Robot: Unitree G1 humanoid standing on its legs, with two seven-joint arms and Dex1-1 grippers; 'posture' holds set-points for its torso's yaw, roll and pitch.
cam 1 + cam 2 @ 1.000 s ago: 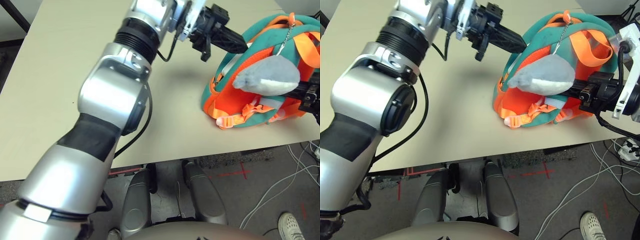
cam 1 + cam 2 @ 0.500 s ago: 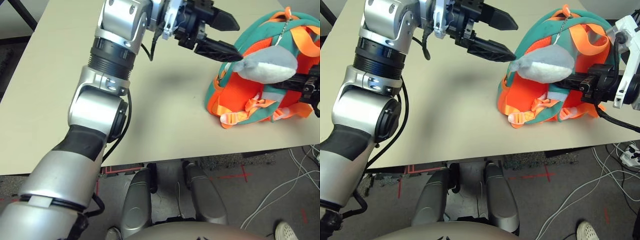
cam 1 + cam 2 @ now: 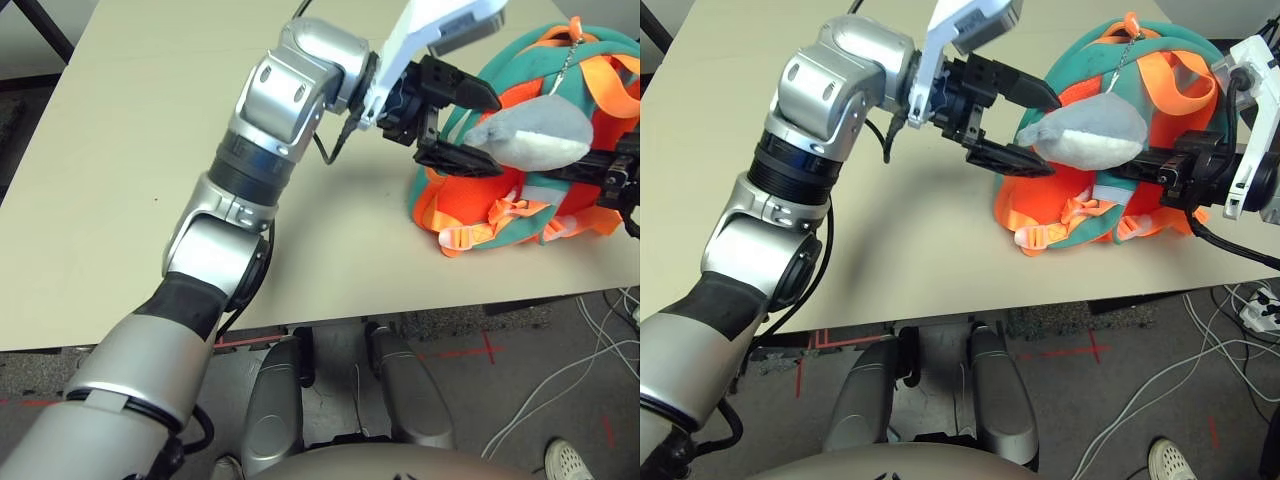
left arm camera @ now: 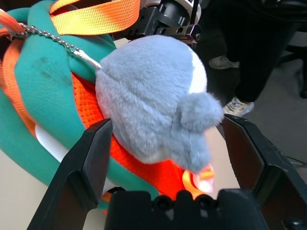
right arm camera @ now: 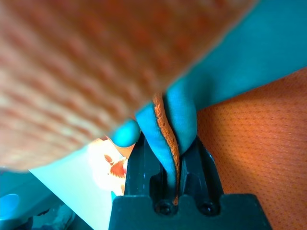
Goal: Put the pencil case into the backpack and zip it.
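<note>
From where I'm standing, the small teal fabric backpack with orange mesh and straps is lying at about two o'clock on the pale beige table, its long axis running roughly from one o'clock to seven. The left arm's black fingers are standing wide apart, holding nothing, with the grey-blue and white plush shark charm sitting just off their tips, at about three o'clock from them. The right arm's black fingers are clamping a fold of teal cloth with orange piping, reaching in from the pack's three o'clock side and apparently steadying it

As for the pencil case, I'm not managing to make it out for certain; a smooth white strip is showing along the teal edge, and I'm not able to tell whether that's the case or part of the bag. The left arm is the nearer one to that edge, and its coming move is probably closing on the dangling charm and lifting it
</note>
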